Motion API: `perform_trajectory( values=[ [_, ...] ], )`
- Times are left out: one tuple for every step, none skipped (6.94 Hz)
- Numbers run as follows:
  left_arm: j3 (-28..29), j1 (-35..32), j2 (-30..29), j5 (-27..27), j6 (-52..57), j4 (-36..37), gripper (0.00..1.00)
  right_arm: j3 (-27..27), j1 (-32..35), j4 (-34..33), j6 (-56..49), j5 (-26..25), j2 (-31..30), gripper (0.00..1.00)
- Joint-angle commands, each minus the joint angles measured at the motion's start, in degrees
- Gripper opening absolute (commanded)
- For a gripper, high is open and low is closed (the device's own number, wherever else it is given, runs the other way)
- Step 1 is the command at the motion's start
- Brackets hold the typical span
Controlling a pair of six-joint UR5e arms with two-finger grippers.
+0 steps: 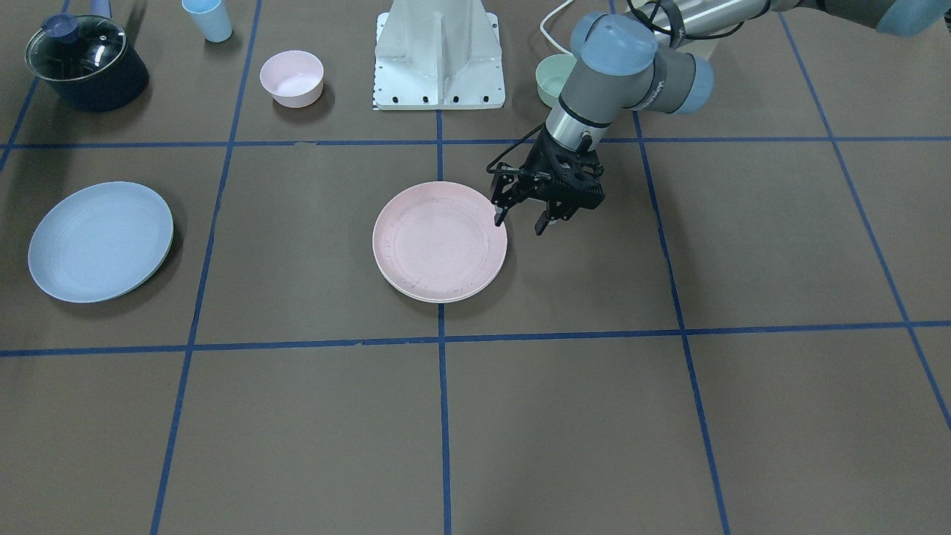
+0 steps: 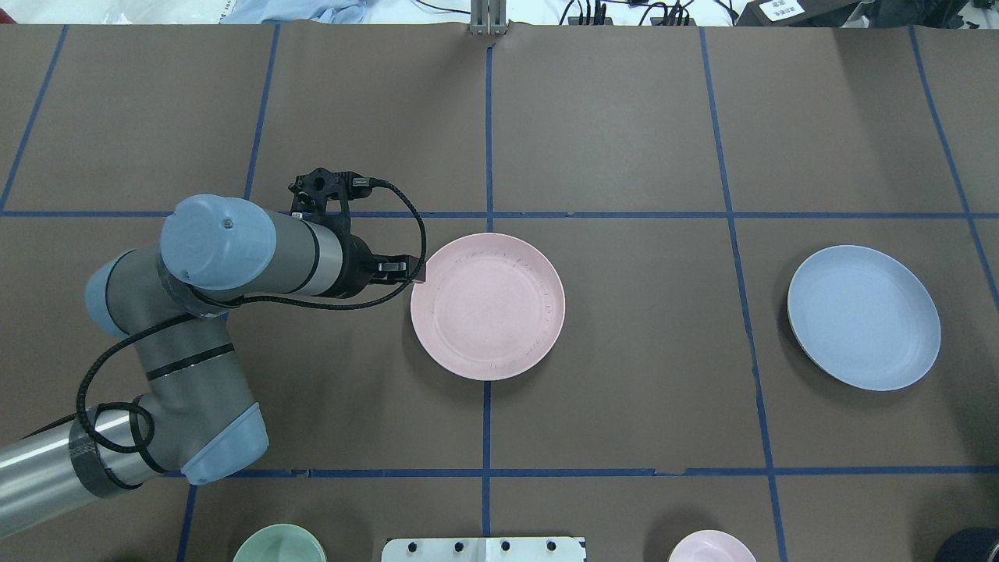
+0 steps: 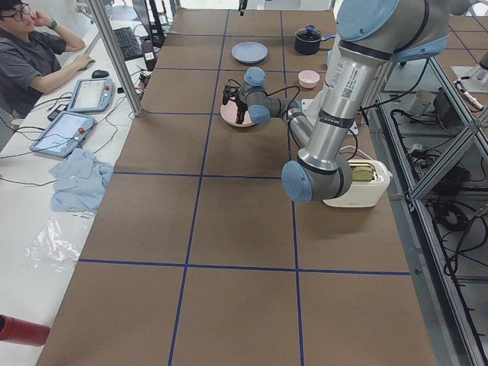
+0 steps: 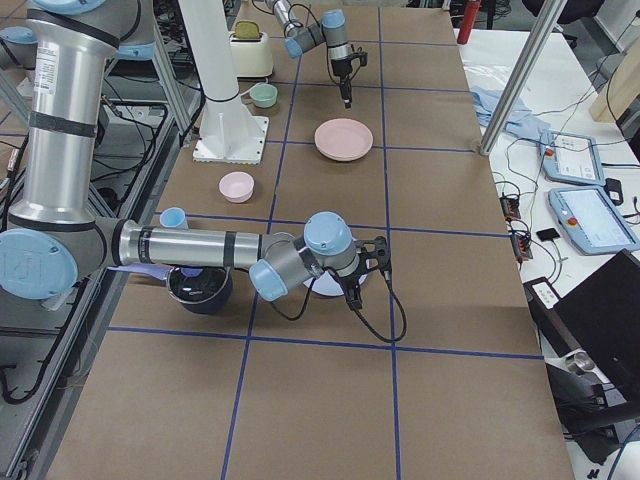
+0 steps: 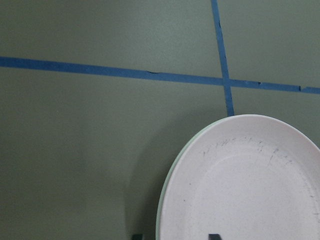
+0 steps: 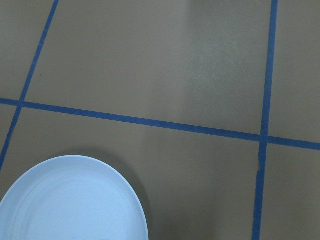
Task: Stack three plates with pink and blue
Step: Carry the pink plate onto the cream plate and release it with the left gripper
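Note:
The pink plate [image 1: 440,241] lies at the table's middle, and a pale cream rim [image 1: 438,299] shows under it. My left gripper [image 1: 520,221] is open with its jaws above and just beside the pink plate's rim on the robot's left side; it also shows in the overhead view [image 2: 416,275]. The left wrist view shows the pink plate [image 5: 245,185] beyond the fingertips [image 5: 215,236]. The blue plate [image 1: 100,241] lies alone on the robot's right side. My right gripper [image 4: 365,283] shows only in the exterior right view, by the blue plate [image 4: 328,287]; it is open.
Along the robot's side stand a dark pot with a glass lid [image 1: 85,63], a light blue cup [image 1: 208,18], a small pink bowl [image 1: 292,78], a green bowl [image 1: 551,78] and the white base [image 1: 440,59]. A toaster [image 3: 358,179] sits at the left end.

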Motion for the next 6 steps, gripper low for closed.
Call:
perform_trajectory(
  values=[
    [-3.14,-0.90,0.65,-0.31,1.86,2.95,1.00,-0.32,-8.25,14.70,14.00,-7.56,-6.11,0.99],
    [-3.15,-1.25,0.66,-0.31,1.95,2.95,1.00,-1.63,-11.69,19.49,17.03,-9.61,-7.54,0.95],
    [-3.15,-1.34,0.66,-0.22,1.95,2.86,1.00,-2.08,-16.08,20.06,17.23,-13.89,-7.55,0.90],
    [-3.23,-1.34,0.66,-0.22,1.95,2.86,1.00,-2.86,-20.04,20.15,18.28,-16.89,-7.46,0.89],
    [-3.24,-1.34,0.66,-0.22,1.95,2.86,1.00,-3.05,-23.38,20.15,18.29,-19.27,-7.29,0.87],
    [-3.24,-1.34,0.66,-0.22,1.95,2.86,1.00,-4.01,-26.03,20.24,18.29,-21.04,-7.03,0.84]
  ],
)
